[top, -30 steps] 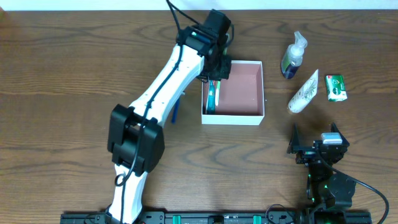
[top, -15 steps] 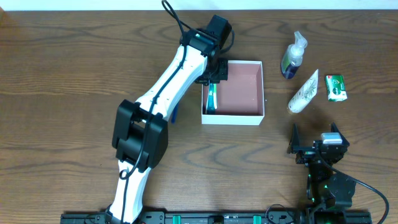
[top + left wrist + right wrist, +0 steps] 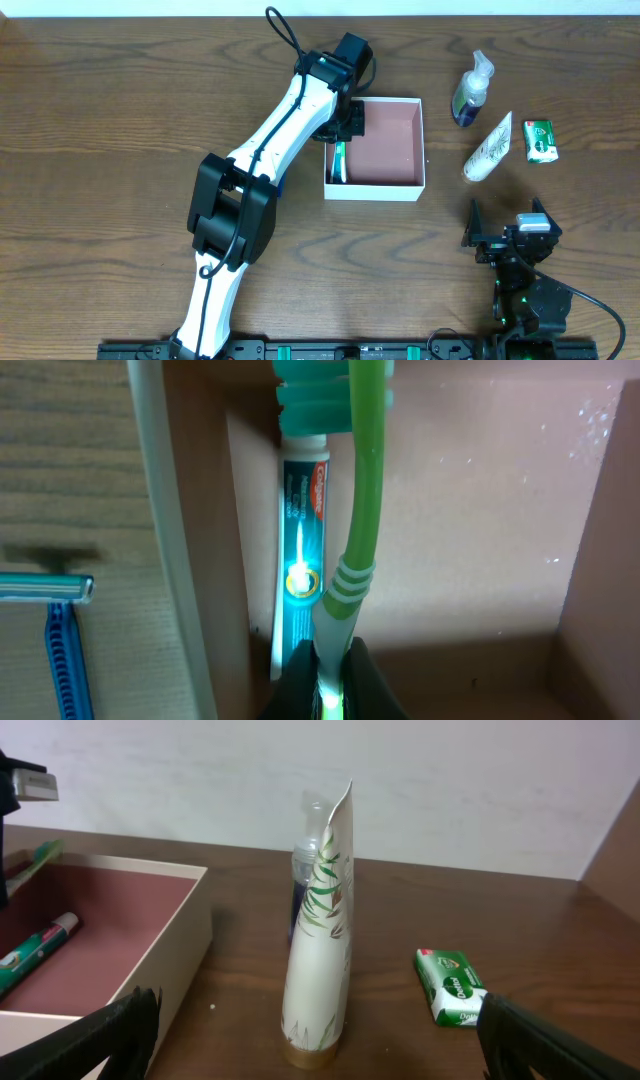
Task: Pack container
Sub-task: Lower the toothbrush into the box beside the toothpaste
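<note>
The container (image 3: 400, 185) is a square white box with a pink inside, at the table's middle back; it also shows in the left wrist view (image 3: 480, 510) and the right wrist view (image 3: 150, 950). A toothpaste tube (image 3: 298, 550) lies along its left inner wall. My left gripper (image 3: 328, 685) is shut on a green toothbrush (image 3: 362, 490), held over the container's left side above the toothpaste. My right gripper (image 3: 310, 1040) is open and empty, raised at the front right, facing a white tube (image 3: 320, 940).
A blue razor (image 3: 60, 630) lies on the table left of the container. Right of the container are a pump bottle (image 3: 470, 90), the white tube (image 3: 488, 147) and a green soap packet (image 3: 541, 140).
My left gripper has moved down a little with the toothbrush. The right arm has not moved.
</note>
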Robot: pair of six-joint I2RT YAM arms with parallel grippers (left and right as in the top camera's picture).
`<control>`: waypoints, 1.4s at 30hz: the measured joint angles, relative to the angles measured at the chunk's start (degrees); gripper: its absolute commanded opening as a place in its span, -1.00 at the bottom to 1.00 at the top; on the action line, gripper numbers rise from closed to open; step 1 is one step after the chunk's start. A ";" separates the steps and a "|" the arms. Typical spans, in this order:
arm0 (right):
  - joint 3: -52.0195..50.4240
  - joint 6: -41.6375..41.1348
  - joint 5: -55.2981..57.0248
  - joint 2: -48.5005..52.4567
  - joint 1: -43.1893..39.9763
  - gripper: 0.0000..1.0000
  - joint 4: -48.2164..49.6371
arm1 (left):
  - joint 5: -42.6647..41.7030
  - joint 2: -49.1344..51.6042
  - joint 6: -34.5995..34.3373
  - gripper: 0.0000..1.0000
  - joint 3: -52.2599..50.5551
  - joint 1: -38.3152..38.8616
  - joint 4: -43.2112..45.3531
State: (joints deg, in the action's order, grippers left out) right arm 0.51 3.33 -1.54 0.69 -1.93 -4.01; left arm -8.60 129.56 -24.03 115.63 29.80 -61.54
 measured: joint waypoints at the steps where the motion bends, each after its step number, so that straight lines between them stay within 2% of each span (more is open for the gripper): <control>1: 0.00 0.00 0.00 0.00 0.00 0.99 0.00 | 0.02 0.00 0.00 -0.88 0.00 0.00 -0.17; 42: 0.00 0.00 0.00 0.00 0.00 0.99 0.00 | 0.66 0.00 -0.20 -0.89 -2.62 2.19 -2.54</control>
State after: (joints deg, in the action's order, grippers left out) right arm 0.51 3.33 -1.54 0.69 -1.93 -4.01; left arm -7.94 129.56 -24.23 113.01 31.99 -64.07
